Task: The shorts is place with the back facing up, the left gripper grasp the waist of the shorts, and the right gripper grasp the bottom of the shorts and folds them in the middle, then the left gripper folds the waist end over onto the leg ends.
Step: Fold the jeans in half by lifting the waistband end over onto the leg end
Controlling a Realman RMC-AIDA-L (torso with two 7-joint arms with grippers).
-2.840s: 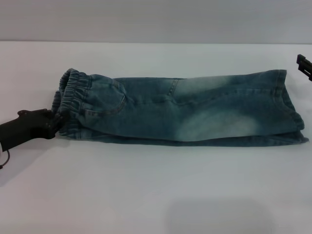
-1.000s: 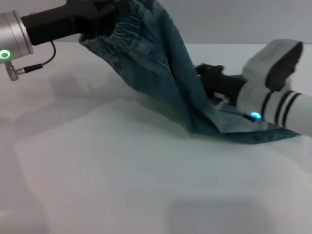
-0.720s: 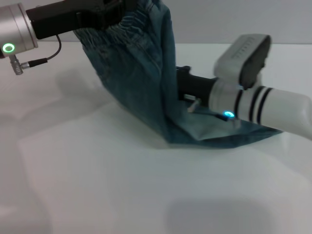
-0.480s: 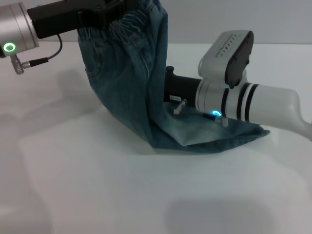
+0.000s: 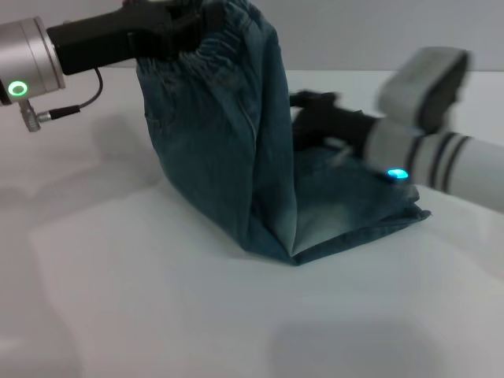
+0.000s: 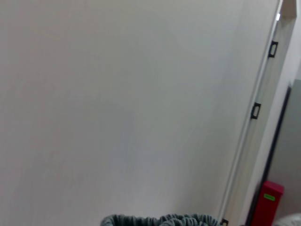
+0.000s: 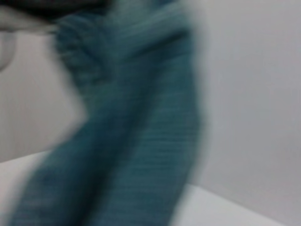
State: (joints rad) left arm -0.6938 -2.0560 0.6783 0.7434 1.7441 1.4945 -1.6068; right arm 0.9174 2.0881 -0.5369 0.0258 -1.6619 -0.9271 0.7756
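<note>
Shorts (image 5: pixel 228 157), soft and limp, hang by the waist (image 5: pixel 224 35) clamped in the left gripper (image 5: pixel 177 31); right gripper's (image 5: pixel 311 106) grip unclear.

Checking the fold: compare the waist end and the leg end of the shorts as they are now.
The waist is lifted above the table, gripped by the left tool; the leg end lies flat on the table. The waist is gathered and ruffled; the leg end is smooth and paler. The right tool hangs just above the leg end, beside the raised cloth. Both are blue denim.
</note>
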